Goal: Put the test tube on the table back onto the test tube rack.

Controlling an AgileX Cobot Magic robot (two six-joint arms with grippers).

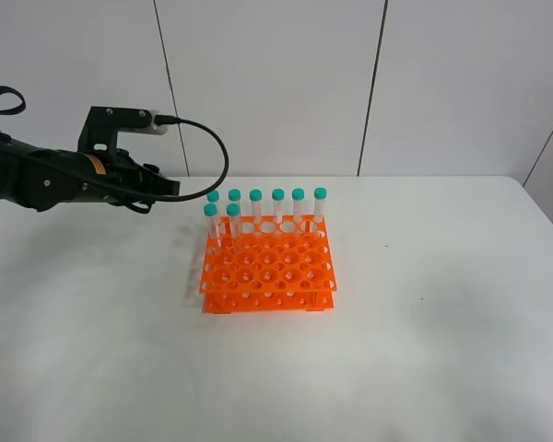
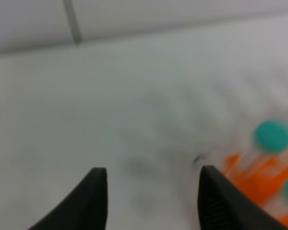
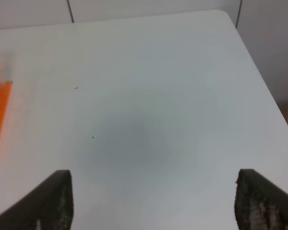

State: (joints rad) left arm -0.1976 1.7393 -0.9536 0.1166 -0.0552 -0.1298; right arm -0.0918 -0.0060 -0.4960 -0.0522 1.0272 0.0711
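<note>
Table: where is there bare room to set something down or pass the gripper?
The table is bare right of the test tube rack out to its right edge, and in front of the rack toward the near edge. Left of the rack is also free, below the left gripper. It is crowded only at the rack's back rows, where the capped tubes stand.

An orange test tube rack [image 1: 268, 274] stands on a white surface [image 1: 424, 350], holding eight clear tubes with teal caps. Six of them line the far row [image 1: 277, 207], and two more [image 1: 221, 226] stand just in front at the row's left end. The black left arm [image 1: 64, 180] reaches in from the left edge, its gripper [image 1: 166, 189] raised above the surface, close to the leftmost tubes. A black cable [image 1: 212, 157] loops from a camera mount on the wrist.
</note>
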